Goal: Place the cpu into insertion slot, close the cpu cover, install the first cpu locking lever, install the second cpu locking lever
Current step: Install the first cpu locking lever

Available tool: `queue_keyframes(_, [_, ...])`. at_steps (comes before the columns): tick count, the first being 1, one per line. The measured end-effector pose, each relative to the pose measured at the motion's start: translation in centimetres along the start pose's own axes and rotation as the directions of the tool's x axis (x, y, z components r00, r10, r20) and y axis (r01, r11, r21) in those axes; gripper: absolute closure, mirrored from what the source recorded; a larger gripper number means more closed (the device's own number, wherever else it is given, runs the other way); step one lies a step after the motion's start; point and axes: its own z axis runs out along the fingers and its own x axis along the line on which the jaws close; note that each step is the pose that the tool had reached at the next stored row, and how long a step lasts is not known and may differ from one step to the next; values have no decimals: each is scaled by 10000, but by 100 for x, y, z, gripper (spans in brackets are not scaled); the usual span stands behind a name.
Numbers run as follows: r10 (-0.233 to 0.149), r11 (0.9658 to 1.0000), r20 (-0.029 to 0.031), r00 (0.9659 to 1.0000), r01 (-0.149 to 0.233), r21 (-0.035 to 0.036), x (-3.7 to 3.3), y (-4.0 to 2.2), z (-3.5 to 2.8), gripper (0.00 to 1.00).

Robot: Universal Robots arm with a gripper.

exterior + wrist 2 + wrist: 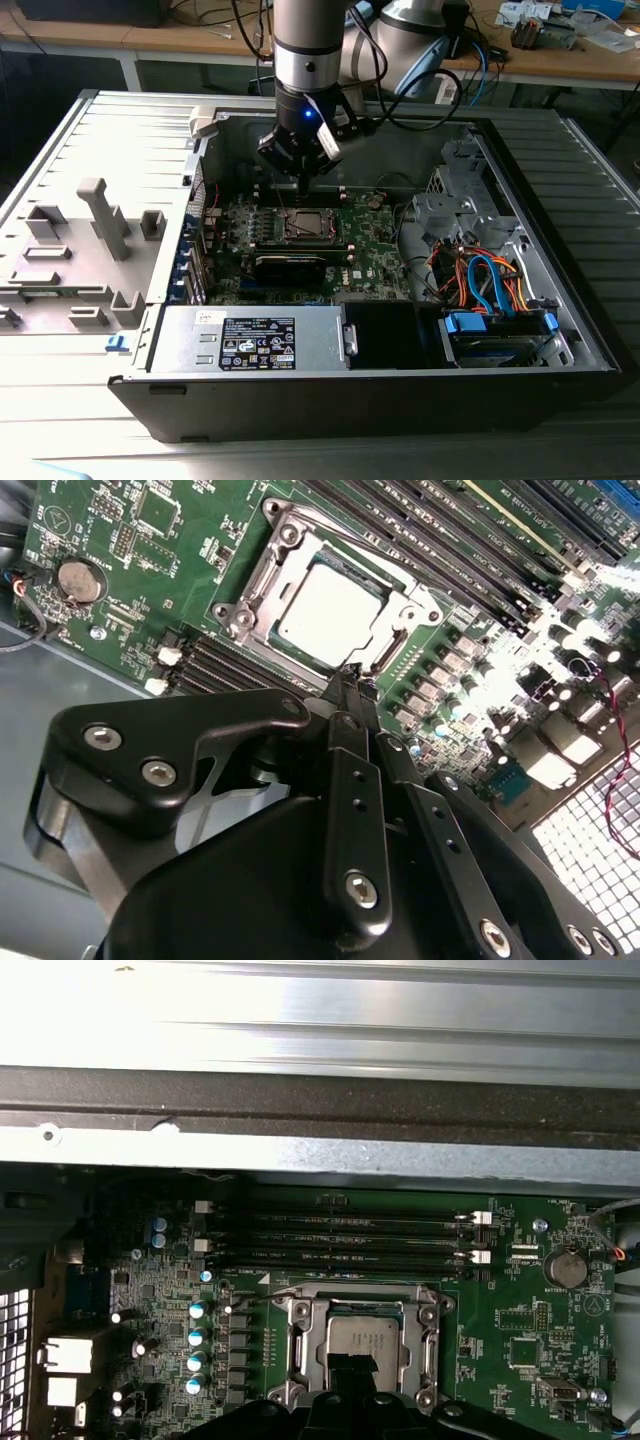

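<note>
The cpu [325, 610] lies flat in the insertion slot [250, 575] on the green board, its silver-grey top showing. The cpu cover [398, 602] lies down around the chip as a silver frame. My gripper [352, 685] is shut, its thin black fingertips together at the socket's edge, just beside the chip. In the first wrist view the gripper [350, 1365] overlaps one side of the cpu [365, 1340], and a thin wire lever [255, 1295] juts from a socket corner. In the exterior view the gripper [303, 185] hangs just above the insertion slot [305, 226].
Black memory slots [340, 1240] run along one side of the socket, with a coin battery [567, 1267] near them. The open case holds a power supply [255, 340], a drive cage [495, 335] and coloured cables [480, 275]. The case wall [320, 1100] rises close behind the board.
</note>
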Motion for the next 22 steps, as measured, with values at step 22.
queue_keyframes(22, [1,10000,0,10000,-1,0,87,7,-1,89])
